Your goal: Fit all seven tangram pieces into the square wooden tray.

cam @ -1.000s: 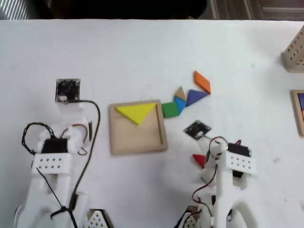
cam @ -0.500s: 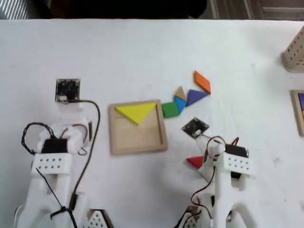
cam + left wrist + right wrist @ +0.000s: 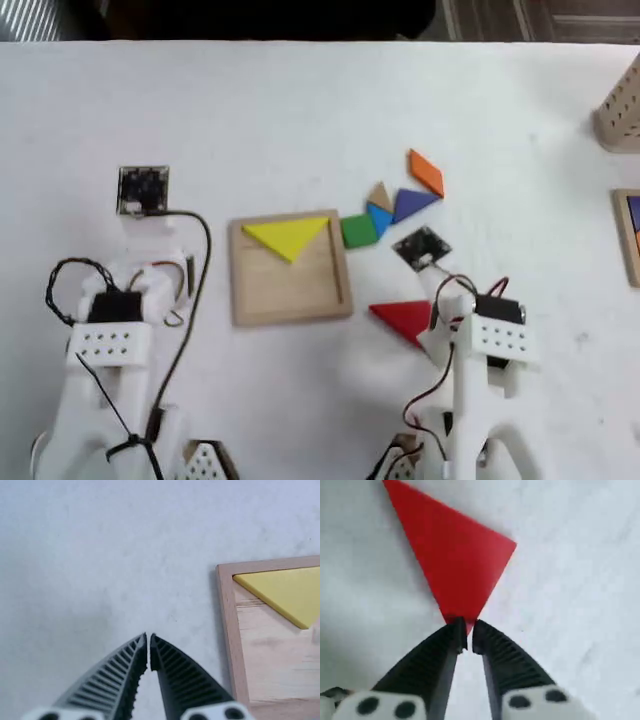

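Dragged toward nine o'clock, the red triangle (image 3: 405, 318) lay at four o'clock of the tray (image 3: 237, 272), its corner pinched by the right gripper (image 3: 468, 632), a light, stiff, likely slippery piece best held across edges; left gripper (image 3: 148, 647) closed, empty.

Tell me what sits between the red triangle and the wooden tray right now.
Nothing does. In the high view only a narrow strip of bare white table separates the red triangle from the right rim of the wooden tray.
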